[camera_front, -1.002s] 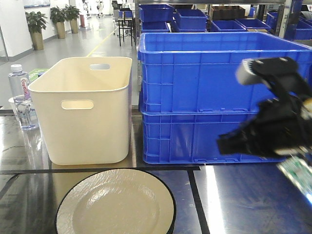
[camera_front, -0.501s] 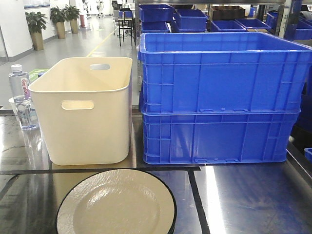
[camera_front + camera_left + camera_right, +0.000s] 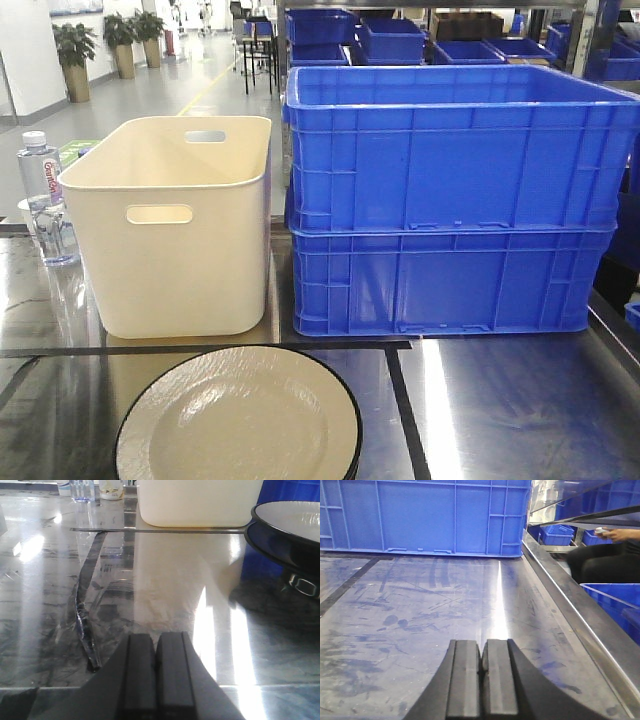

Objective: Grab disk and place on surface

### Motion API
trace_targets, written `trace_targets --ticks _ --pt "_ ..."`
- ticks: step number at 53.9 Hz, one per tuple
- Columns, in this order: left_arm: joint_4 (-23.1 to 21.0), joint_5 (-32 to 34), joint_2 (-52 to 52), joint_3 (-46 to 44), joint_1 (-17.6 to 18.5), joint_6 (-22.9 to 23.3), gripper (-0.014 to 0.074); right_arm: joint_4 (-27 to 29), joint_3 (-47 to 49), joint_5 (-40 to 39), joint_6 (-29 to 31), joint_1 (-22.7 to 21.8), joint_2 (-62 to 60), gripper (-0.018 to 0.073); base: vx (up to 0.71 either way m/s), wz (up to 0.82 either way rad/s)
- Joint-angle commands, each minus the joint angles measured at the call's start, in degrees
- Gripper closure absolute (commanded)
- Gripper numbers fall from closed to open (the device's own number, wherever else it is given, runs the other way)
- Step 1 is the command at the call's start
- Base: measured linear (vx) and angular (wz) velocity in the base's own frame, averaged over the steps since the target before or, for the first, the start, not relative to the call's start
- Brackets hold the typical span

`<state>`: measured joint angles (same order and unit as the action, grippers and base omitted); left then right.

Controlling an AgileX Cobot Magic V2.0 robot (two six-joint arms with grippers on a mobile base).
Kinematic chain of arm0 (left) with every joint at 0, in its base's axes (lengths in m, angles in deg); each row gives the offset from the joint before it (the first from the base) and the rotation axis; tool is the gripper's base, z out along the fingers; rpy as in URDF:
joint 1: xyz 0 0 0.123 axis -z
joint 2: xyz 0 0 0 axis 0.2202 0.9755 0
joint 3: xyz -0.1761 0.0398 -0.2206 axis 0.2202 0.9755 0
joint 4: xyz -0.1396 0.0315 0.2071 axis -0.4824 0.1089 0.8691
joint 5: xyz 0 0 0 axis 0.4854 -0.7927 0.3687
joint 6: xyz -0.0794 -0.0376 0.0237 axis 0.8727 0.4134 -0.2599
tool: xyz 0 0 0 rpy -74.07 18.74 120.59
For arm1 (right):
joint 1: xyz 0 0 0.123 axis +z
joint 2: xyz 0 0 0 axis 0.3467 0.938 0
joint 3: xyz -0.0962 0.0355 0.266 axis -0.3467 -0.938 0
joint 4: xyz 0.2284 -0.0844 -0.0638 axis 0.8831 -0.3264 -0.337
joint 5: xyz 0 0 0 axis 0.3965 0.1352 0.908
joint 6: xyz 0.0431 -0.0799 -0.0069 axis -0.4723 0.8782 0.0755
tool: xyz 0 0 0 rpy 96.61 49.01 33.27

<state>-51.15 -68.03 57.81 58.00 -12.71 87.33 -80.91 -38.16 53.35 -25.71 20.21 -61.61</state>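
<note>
Metal tabletop [image 3: 510, 410], taped: disk [image 3: 238, 420] lying flat, face up, round, before cream bin [image 3: 170, 230]. Left gripper [image 3: 156, 652] and right gripper [image 3: 481, 657]: fingers together, empty, above tabletop.

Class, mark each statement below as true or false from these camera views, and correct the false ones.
1. The plate rests on the metal tabletop. True.
2. The left gripper is holding the plate. False: its fingers are shut on nothing, apart from the plate.
3. Two blue crates are stacked one on the other. True.
4. The cream bin stands to the right of the blue crates in the front view. False: it is to their left.
5. The right gripper is shut and empty. True.
</note>
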Motion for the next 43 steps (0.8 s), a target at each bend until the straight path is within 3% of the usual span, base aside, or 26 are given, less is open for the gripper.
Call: trace_targets --ticks 1,43 --pt "0.06 4.37 0.32 -1.27 -0.03 0.55 0.0604 -0.99 -0.41 -4.80 -0.10 0.08 -0.10 0.0568 0.00 0.00" --pt "0.06 4.37 0.32 -1.27 -0.03 0.55 0.0604 -0.99 -0.41 -4.69 -0.04 0.08 -0.02 0.0568 0.00 0.00"
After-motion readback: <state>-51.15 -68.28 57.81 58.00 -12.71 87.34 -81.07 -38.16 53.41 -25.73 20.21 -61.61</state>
